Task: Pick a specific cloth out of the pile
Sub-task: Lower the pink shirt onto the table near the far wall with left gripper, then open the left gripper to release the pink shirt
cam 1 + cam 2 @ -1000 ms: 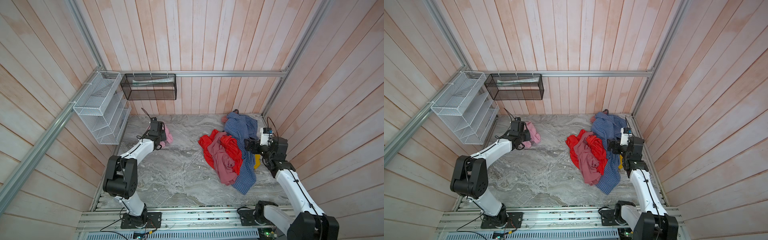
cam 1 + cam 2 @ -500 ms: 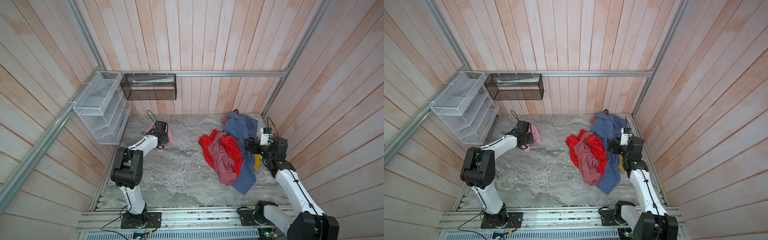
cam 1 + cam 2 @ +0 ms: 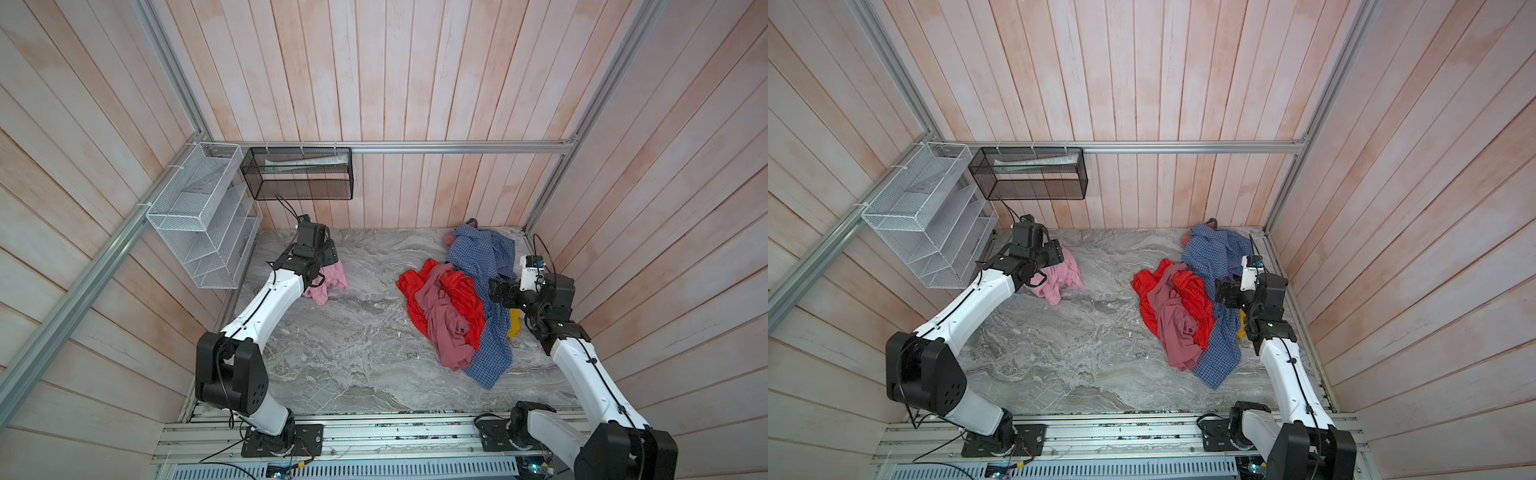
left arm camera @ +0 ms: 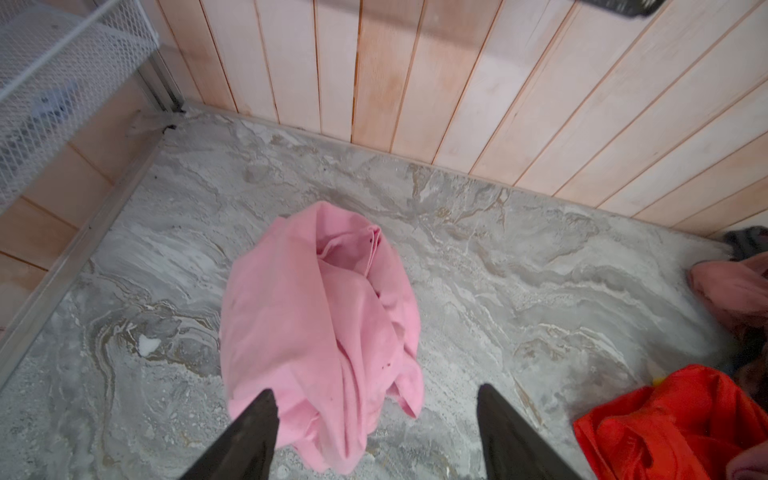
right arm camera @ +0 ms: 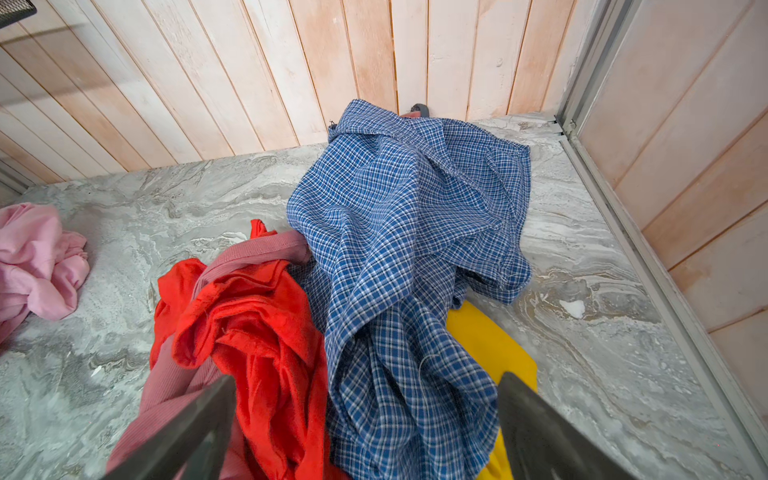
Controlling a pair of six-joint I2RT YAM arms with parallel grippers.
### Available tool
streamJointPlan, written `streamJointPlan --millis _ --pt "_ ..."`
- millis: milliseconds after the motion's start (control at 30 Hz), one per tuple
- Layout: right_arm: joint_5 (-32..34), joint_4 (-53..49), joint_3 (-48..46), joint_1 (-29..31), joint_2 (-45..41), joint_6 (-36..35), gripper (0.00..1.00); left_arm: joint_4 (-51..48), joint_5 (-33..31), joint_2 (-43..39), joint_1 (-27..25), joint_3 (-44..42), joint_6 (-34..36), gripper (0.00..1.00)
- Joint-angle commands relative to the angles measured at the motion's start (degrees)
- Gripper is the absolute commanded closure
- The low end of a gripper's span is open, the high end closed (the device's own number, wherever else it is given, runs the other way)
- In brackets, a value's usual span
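Left wrist view: the left hand [image 4: 374, 392] has its two fingers [image 4: 249, 436] wide apart, with nothing clamped between them. The cloth [image 4: 316, 316], a plain light pink garment, lies bunched on the grey marbled surface [image 4: 519, 291] just beyond the fingertips. One fingertip overlaps the cloth's edge in this view, and whether it touches cannot be told. The other fingertip stands clear of the fabric.

In both top views the cloth [image 3: 330, 280] [image 3: 1061, 276] sits at the far left of the surface, directly below the left hand [image 3: 326, 257]. It lies near the white wire rack [image 3: 199, 232] and well apart from the pile [image 3: 453, 307].

The pile occupies the right side of the surface. It comprises a red garment [image 5: 257, 332], a dusty mauve-pink garment [image 5: 257, 249], a blue-and-white checked shirt [image 5: 415, 208] and a yellow piece [image 5: 490, 345] that is partly covered by the shirt.

The right hand [image 5: 365, 380] has its fingers spread wide and holds nothing. It hangs over the near right part of the pile [image 5: 374, 249], and contact with the fabric cannot be told. A black mesh basket [image 3: 299, 174] is mounted on the far wall.
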Motion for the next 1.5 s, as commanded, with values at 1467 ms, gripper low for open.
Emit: streamJointPlan --millis 1467 --pt "7.0 -4.2 4.5 0.2 1.3 -0.6 0.02 -11.5 7.4 45.9 5.2 30.7 -1.0 0.28"
